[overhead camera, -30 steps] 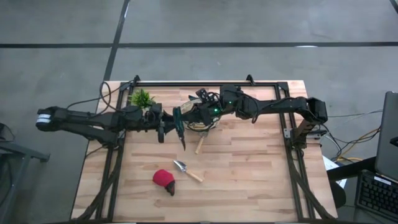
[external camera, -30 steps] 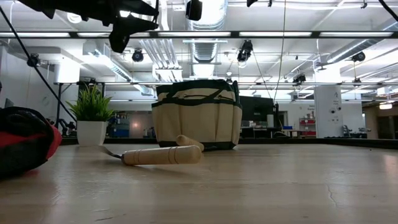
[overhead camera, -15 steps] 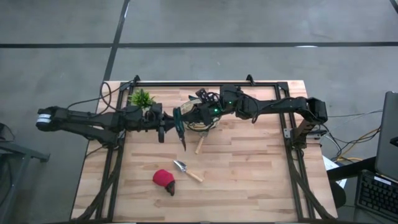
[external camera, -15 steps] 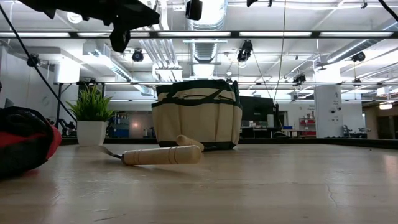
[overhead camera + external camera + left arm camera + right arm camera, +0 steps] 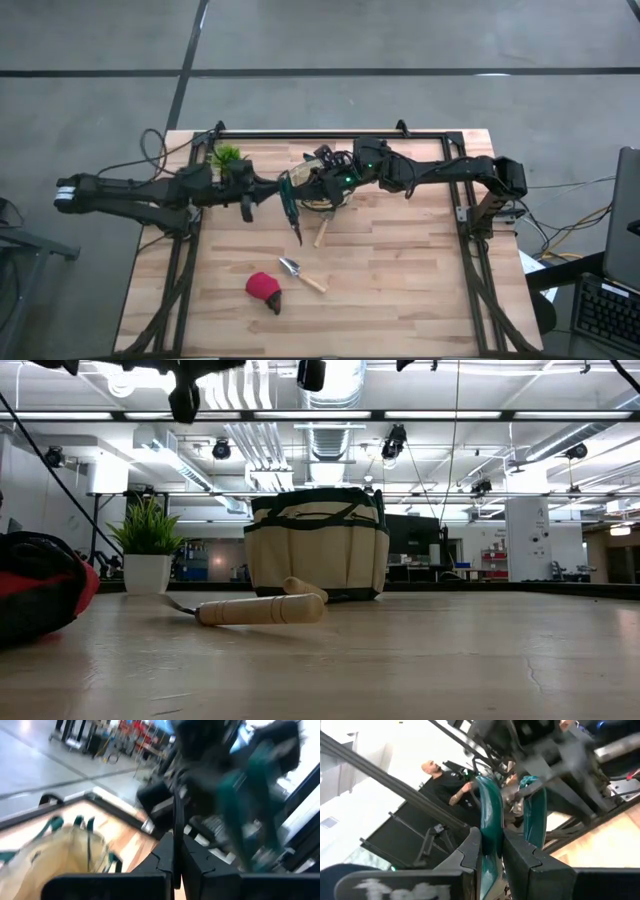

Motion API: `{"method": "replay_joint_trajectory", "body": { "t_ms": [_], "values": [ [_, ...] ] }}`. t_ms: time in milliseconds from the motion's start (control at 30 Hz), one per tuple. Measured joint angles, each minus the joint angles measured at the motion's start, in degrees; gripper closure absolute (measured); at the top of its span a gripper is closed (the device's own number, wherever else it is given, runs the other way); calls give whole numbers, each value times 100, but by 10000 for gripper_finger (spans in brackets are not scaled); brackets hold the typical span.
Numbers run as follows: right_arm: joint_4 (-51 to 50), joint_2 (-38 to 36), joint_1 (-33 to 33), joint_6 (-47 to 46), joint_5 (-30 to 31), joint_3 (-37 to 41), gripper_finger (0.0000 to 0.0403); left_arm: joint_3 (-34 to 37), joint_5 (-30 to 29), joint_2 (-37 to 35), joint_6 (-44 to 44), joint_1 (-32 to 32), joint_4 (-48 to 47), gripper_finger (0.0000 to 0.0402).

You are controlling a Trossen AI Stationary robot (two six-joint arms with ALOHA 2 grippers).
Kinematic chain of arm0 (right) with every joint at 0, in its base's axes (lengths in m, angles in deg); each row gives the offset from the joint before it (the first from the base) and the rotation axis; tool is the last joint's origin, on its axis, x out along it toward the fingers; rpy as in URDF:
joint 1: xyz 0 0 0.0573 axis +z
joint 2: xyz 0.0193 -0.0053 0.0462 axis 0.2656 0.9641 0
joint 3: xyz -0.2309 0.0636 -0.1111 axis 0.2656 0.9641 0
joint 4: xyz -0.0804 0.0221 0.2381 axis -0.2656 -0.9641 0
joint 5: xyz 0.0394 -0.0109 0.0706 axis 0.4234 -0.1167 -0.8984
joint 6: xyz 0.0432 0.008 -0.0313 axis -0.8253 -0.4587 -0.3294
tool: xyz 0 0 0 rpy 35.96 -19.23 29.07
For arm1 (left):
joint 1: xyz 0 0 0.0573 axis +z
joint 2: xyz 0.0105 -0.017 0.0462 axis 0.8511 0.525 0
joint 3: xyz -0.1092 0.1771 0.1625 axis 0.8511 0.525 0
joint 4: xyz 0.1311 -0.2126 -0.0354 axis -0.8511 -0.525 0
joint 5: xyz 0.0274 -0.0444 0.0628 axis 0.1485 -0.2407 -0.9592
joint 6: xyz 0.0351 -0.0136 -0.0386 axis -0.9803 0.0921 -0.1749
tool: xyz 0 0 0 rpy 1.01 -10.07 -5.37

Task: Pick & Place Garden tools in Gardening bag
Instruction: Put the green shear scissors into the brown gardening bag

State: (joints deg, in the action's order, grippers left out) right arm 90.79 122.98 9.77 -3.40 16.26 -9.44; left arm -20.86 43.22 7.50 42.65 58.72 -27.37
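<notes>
A green-handled pruner (image 5: 289, 208) hangs in the air just left of the tan gardening bag (image 5: 318, 545), with my right gripper (image 5: 298, 188) shut on it. The right arm covers most of the bag in the high view. My left gripper (image 5: 247, 207) hovers shut on a thin black thing to the left of the pruner, well above the table. One wooden-handled trowel (image 5: 302, 273) lies flat on the table. Another trowel's handle (image 5: 322, 234) lies beside the bag. The red dark-tipped item (image 5: 265, 290) rests near the front. My right gripper pinches one green handle of the pruner (image 5: 487, 827) between its two fingers, while the other handle (image 5: 532, 812) stands free outside one finger. The fingers come roughly level from the table's right. The pruner is lifted clear, its dark tip (image 5: 296, 237) toward the near edge.
A small potted plant (image 5: 228, 157) stands at the far left of the table, close to my left arm. A person (image 5: 445, 780) is in the room beyond the table. Bare wood lies at the near right (image 5: 420, 290).
My left gripper has shut and drawn back from the pruner toward the table's left edge, rising a little. My right gripper has kept still with the pruner held clear of the table.
</notes>
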Motion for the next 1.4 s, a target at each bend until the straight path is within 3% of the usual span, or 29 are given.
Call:
{"method": "replay_joint_trajectory", "body": {
  "t_ms": [467,1067,1400],
  "values": [
    [-311,2,-2,883,107,28,347,-928,-193,-378,-215,9,-810,389],
    [-1004,2,0,795,431,32,199,-1814,-536,-388,-264,9,-1511,390],
    [-1137,-2,0,796,335,41,177,-1964,-1285,-378,-419,9,-2346,390]
  ]
}}
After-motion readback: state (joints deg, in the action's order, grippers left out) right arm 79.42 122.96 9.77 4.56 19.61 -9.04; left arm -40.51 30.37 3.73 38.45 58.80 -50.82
